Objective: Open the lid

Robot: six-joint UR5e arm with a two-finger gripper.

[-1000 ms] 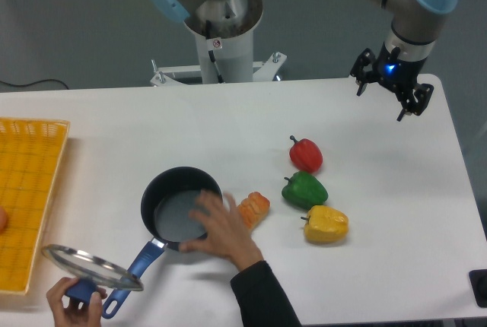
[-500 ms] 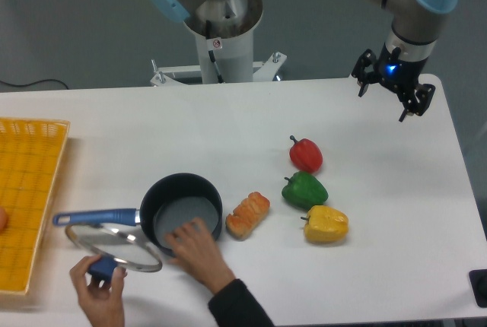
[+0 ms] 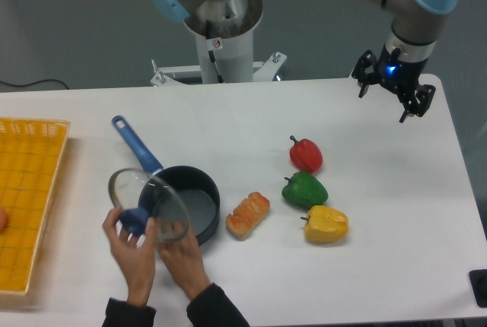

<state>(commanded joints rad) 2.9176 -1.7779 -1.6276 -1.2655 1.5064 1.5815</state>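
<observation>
from the fixed camera, the lid [image 3: 148, 205] is tilted over the left rim of the dark blue saucepan [image 3: 186, 204], held by its blue knob in a person's hand [image 3: 131, 237]; a second hand [image 3: 176, 255] sits just below the pan's front edge. the pan's long handle [image 3: 135, 144] points up and to the left across the counter [image 3: 228, 114]. the lid does not look seated yet, so the opening step is not ready for the robot.

the end effector [image 3: 389, 93] hangs over the far right corner of the counter, well apart from the pan. its fingers appear spread with nothing between them, though they are small and dark in this view, so that is a fair guess rather than a certainty.

to do the step well, the arm would likely wait until both hands leave, then come straight down over the knob, close squarely on it and lift vertically so the rim clears the pan without dragging it.

a red pepper [image 3: 306, 154], green pepper [image 3: 304, 190], yellow pepper [image 3: 326, 224] and a bread roll [image 3: 247, 215] lie between the end effector and the pan, so a high travel path seems wise. a yellow basket [image 3: 30, 190] sits at the left edge, out of the way.
</observation>
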